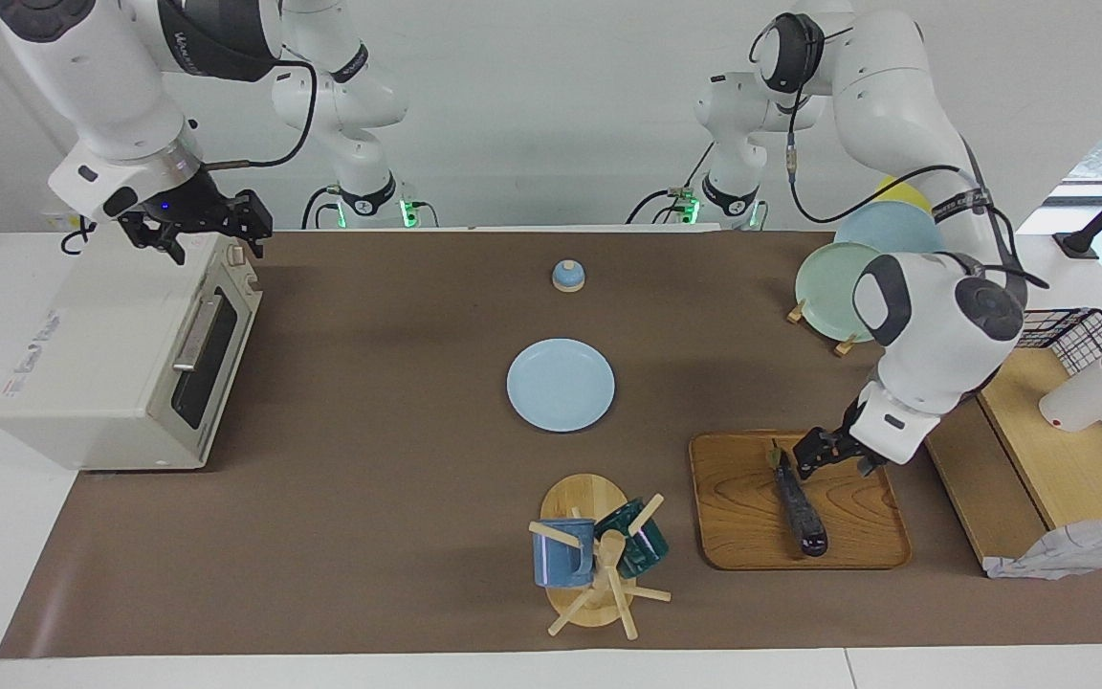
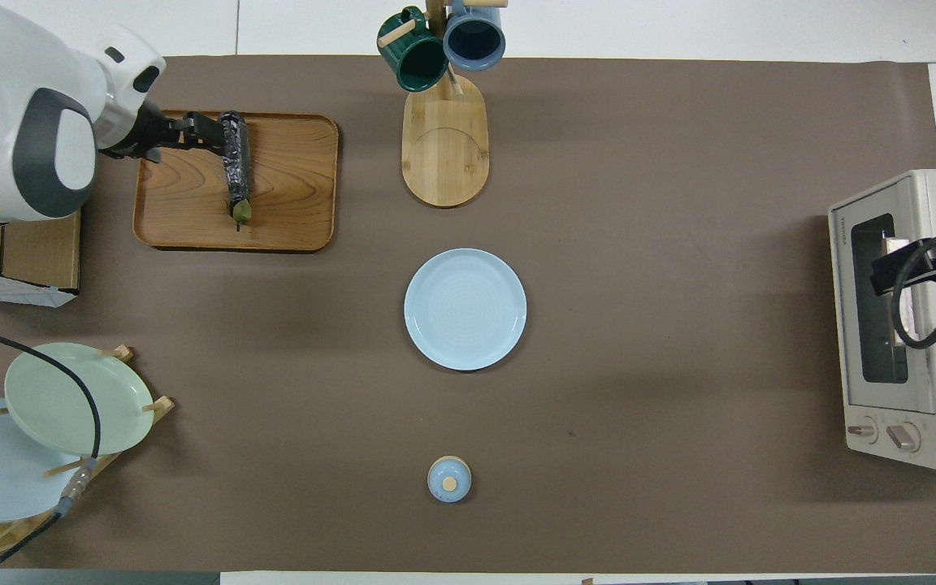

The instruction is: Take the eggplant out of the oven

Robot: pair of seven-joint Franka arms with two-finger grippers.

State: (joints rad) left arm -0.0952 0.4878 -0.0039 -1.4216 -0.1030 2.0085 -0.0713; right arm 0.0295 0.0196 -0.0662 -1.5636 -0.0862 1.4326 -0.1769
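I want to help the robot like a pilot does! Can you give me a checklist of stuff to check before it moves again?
1. Eggplant out of the oven: ok, it lies on the wooden tray.
2. Oven door closed: ok.
3. Left gripper let go of the eggplant: cannot tell, it sits right beside it over the tray.
4. Right gripper empty: ok, it hangs over the oven's top.
5. Blue plate out of the way: ok, mid-table.

Open brown tabletop (image 1: 369, 383) surrounds the light blue plate (image 1: 561, 385); the mug tree (image 1: 599, 560) stands at its 6 o'clock, a small blue bell (image 1: 567, 277) at 12 in the facing view.
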